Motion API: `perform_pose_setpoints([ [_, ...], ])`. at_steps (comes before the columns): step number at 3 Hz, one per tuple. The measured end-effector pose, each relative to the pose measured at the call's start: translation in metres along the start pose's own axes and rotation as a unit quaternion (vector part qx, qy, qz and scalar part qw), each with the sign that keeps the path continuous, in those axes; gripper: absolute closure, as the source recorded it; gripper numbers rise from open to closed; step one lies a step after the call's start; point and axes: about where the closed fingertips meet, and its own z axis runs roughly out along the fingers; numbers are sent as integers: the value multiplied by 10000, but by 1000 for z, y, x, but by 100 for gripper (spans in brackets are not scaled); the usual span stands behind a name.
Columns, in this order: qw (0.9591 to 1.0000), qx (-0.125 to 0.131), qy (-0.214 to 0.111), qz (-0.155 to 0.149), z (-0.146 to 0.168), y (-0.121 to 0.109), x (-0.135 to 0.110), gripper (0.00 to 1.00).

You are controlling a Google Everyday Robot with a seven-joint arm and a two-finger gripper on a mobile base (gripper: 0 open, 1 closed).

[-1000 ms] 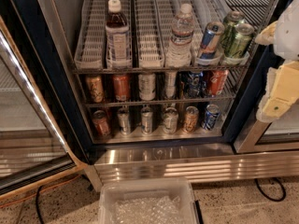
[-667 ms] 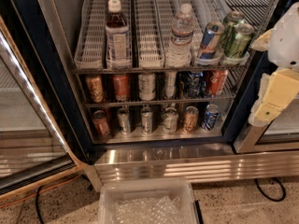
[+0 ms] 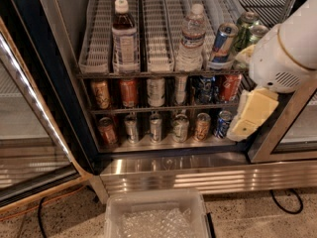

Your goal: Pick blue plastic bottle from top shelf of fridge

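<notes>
**Target.** The blue plastic bottle (image 3: 124, 36) stands upright at the front edge of the top shelf (image 3: 158, 69), in the second lane from the shelf's left end. White cap up, label facing out. Nothing touches it, and the lanes on either side of it are vacant at the front.

**Neighbours.** Further along the same front edge stand a clear water bottle (image 3: 192, 38), then a blue can (image 3: 223, 43) and green cans (image 3: 247, 29) at the right end. Two lower racks hold rows of cans (image 3: 156, 90). A clear bin (image 3: 156, 214) sits on the floor below the fridge (image 3: 59, 83).

**Change.** Over the last second the gripper (image 3: 251, 114) has moved leftward and lower from the right margin. It now hangs in front of the right door post, level with the lower racks and well apart from the target. The bottles and cans have not shifted.

**Gripper state.** Whether it is open or closed cannot be told from this view.

**Meaning.** The approach has begun. No contact is made. Judged remaining: rise to shelf height, travel left past the cans and water bottle, then grasp.
</notes>
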Motion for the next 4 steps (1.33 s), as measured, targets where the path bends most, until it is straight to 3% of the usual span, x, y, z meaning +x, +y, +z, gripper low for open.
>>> perform_pose_setpoints([
  [1, 9993, 70, -334, -160, 12, 2, -25, 0],
  [2, 9993, 124, -328, -125, 14, 3, -27, 0],
  [3, 9977, 170, -624, 223, 31, 8, -41, 0],
  [4, 9894, 428, -1174, 743, 43, 0, -64, 0],
])
